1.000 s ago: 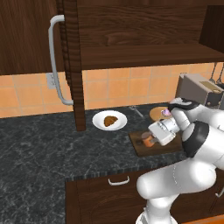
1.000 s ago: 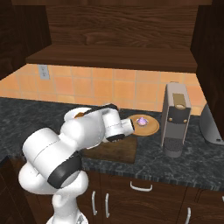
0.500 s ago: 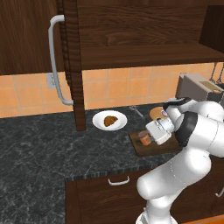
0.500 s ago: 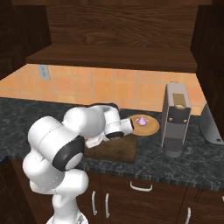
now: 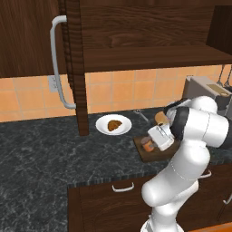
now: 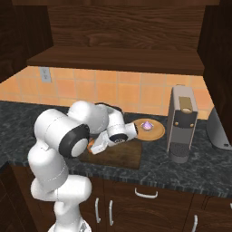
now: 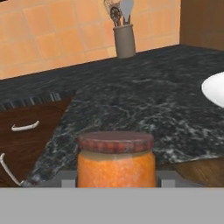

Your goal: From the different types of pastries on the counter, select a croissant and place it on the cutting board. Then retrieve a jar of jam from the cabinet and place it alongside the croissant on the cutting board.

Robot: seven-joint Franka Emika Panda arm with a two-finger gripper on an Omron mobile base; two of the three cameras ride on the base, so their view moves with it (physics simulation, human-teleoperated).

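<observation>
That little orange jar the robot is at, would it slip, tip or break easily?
The jar of jam looks rigid and glassy, so probably breakable and somewhat slippery. Squat with a wide lid, it seems unlikely to tip. Laid sideways, its round body would likely roll on the cutting board.

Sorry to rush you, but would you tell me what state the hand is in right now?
Hand: open around the jam jar, low over the cutting board.

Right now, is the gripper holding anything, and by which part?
No. The gripper is open around the jar of jam's orange body, a finger on each side below the lid, low over the cutting board.
</observation>
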